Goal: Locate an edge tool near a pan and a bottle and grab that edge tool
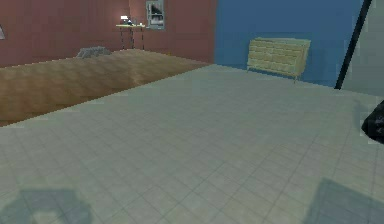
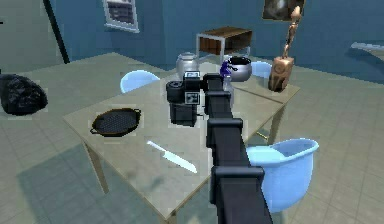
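Plainly our arm (image 2: 228,150) reaches far across the bench (image 2: 130,152), so the end effector (image 2: 183,103) sits beyond the knife (image 2: 172,158), which lies flat between the pan (image 2: 118,122) and the arm. We cannot tell whether the end effector holds anything; we judge it must draw back for the knife.

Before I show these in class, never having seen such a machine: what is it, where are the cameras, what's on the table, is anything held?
It is a wheeled robot with one dark square arm. One camera looks ahead: tiled floor, a pale wooden dresser by a blue wall. The other looks sideways along that arm to its pincer. On the light wooden table lie a round black pan and a white-bladed knife; a grey metal pot and a brown carved ornament stand farther back. Whether the pincer holds anything cannot be told.
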You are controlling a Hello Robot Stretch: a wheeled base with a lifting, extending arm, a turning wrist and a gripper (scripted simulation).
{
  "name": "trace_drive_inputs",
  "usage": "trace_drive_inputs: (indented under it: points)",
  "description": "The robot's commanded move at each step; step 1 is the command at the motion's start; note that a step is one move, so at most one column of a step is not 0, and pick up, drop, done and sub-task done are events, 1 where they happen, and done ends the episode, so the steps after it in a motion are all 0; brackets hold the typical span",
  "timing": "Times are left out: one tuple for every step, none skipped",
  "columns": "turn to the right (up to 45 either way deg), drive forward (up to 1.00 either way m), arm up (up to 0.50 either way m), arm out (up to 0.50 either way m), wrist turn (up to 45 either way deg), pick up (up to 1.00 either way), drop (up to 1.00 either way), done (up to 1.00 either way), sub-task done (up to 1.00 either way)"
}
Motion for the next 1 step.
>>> trace_drive_inputs:
  points:
    - [0.0, 0.00, -0.30, 0.00, 0.0, 0.00, 0.00, 0.00, 0.00]
